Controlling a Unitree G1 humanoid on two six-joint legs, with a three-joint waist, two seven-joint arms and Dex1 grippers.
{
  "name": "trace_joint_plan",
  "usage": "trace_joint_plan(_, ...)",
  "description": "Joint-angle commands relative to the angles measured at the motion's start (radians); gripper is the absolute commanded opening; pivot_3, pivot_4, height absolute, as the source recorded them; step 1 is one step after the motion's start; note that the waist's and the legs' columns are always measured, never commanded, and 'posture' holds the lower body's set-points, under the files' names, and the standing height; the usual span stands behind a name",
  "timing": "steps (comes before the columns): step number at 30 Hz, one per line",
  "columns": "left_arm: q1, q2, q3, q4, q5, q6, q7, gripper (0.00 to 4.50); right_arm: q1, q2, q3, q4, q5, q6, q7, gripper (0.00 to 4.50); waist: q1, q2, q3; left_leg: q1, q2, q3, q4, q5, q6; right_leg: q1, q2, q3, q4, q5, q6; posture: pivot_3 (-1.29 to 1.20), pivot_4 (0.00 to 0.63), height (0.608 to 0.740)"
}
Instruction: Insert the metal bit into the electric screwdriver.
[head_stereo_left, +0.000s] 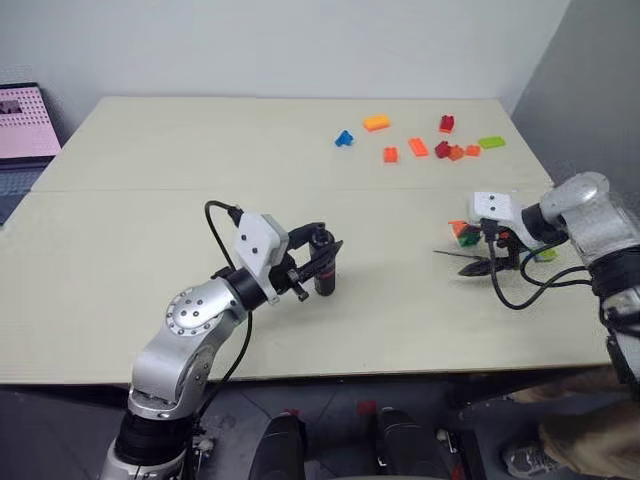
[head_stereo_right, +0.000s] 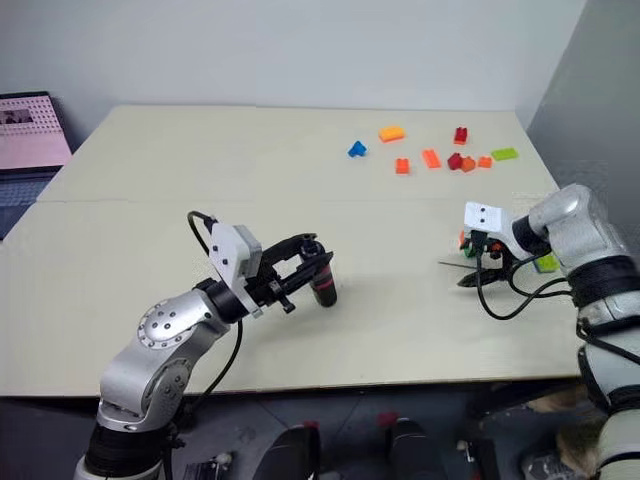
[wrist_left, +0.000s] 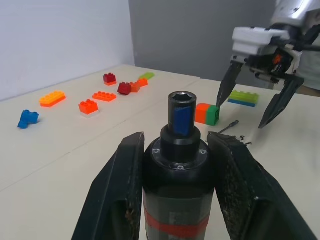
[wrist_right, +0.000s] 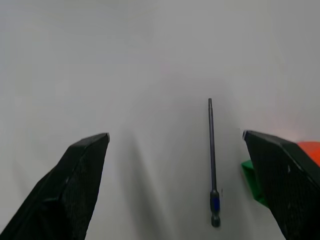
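Observation:
The electric screwdriver (head_stereo_left: 323, 263), black with a red band, stands upright over the table's middle with its open socket end up. My left gripper (head_stereo_left: 322, 256) is shut on its body; the left wrist view shows the fingers (wrist_left: 125, 190) pressed to both sides of the screwdriver (wrist_left: 177, 195). The metal bit (wrist_right: 212, 160), a thin dark rod, lies flat on the table at the right, beside an orange-and-green brick (wrist_left: 207, 114). My right gripper (head_stereo_left: 490, 267) points down over the bit, open, and the bit lies between its fingers, nearer the brick-side one.
Loose bricks are scattered at the back right: an orange one (head_stereo_left: 376, 122), a blue one (head_stereo_left: 344, 138), a red one (head_stereo_left: 446, 124) and a green one (head_stereo_left: 491, 142). A green-and-blue brick (wrist_left: 244, 97) lies behind my right gripper. A screen (head_stereo_left: 25, 122) stands beyond the table's left edge.

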Motion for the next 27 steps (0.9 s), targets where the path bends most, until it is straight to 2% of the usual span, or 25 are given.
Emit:
trace_joint_plan(1,0.014,-0.008,-0.032,0.009,0.011,0.001,-0.002,1.62,-0.078,0.041,0.034,0.174,-0.085,-0.078,0.035,4.5,0.002,0.0,0.0,0.0,0.0,0.0,0.0,0.0,0.0,0.0,0.0,0.0,0.0,0.001,0.001,0.0,0.15,0.74)
trace_joint_plan(12,0.033,-0.011,-0.033,-0.012,0.018,-0.002,0.018,1.62,-0.186,0.138,0.045,0.47,-0.225,-0.155,-0.059,4.5,-0.002,0.001,0.0,0.001,-0.001,0.0,0.0,0.0,0.0,0.0,-0.001,0.0,0.002,0.003,-0.002,0.0,0.15,0.74)
trace_joint_plan(13,0.035,-0.01,-0.033,-0.013,0.018,-0.003,0.018,1.62,-0.194,0.147,0.042,0.484,-0.23,-0.15,-0.059,4.13,-0.002,0.001,0.0,0.001,-0.001,0.0,0.0,0.0,0.0,0.0,-0.001,0.0,0.002,0.003,-0.002,0.0,0.15,0.74)
trace_joint_plan(14,0.036,-0.009,-0.034,-0.014,0.018,-0.003,0.017,1.62,-0.2,0.154,0.039,0.495,-0.234,-0.147,-0.059,4.07,-0.002,0.001,0.0,0.001,-0.001,0.0,0.0,0.0,0.0,0.0,-0.001,0.0,0.002,0.003,-0.002,0.0,0.15,0.74)
trace_joint_plan(15,0.037,-0.009,-0.035,-0.015,0.019,-0.004,0.017,1.62,-0.206,0.161,0.037,0.506,-0.239,-0.142,-0.063,3.7,-0.002,0.001,0.0,0.001,-0.001,0.0,0.0,0.0,0.0,0.0,-0.001,0.0,0.002,0.003,-0.002,0.0,0.15,0.74)
trace_joint_plan(18,0.041,-0.006,-0.036,-0.018,0.02,-0.005,0.015,1.62,-0.216,0.173,0.03,0.528,-0.254,-0.137,-0.073,3.08,-0.002,0.001,0.0,0.001,-0.001,0.0,0.0,0.0,0.0,0.0,-0.001,0.0,0.002,0.003,-0.002,0.0,0.15,0.74)
trace_joint_plan(27,0.043,0.001,-0.038,-0.013,0.025,-0.011,0.01,1.62,-0.213,0.177,0.004,0.541,-0.27,-0.122,-0.057,0.61,-0.001,0.001,0.0,0.001,-0.001,0.0,0.0,0.0,0.0,0.0,0.0,0.0,0.002,0.003,-0.002,0.0,0.15,0.74)
